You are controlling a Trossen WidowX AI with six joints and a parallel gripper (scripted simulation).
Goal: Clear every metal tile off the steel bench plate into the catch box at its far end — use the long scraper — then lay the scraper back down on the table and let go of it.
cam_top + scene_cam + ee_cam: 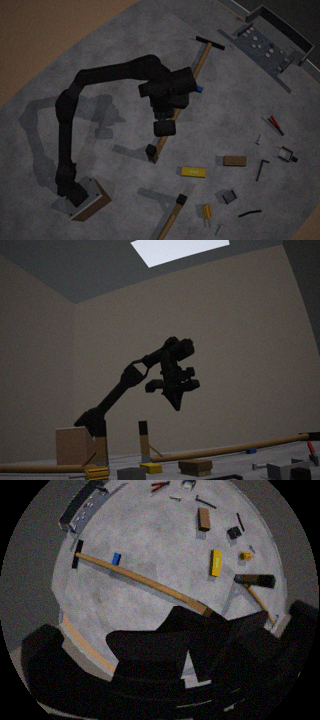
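The long scraper [201,59] [232,447] [143,580] has a wooden handle and a black blade [209,42]. It lies across the table, with an upright, black-topped grip at its near end. My gripper [164,128] [177,407] is shut and empty. It hangs high above the handle's near half and touches nothing. The steel bench plate [258,55] sits at the far right corner and carries several pale metal tiles [267,55]. The dark-walled catch box [286,27] stands at the plate's far end. In the wrist view, the plate and box [83,503] are small at the upper left.
A blue block [199,88] lies beside the scraper handle. A second wooden-handled tool [173,211] lies at the front. A yellow block [193,172], a brown block [234,160], a hex key [260,169], red-handled pliers [276,124] and small parts lie scattered at the right.
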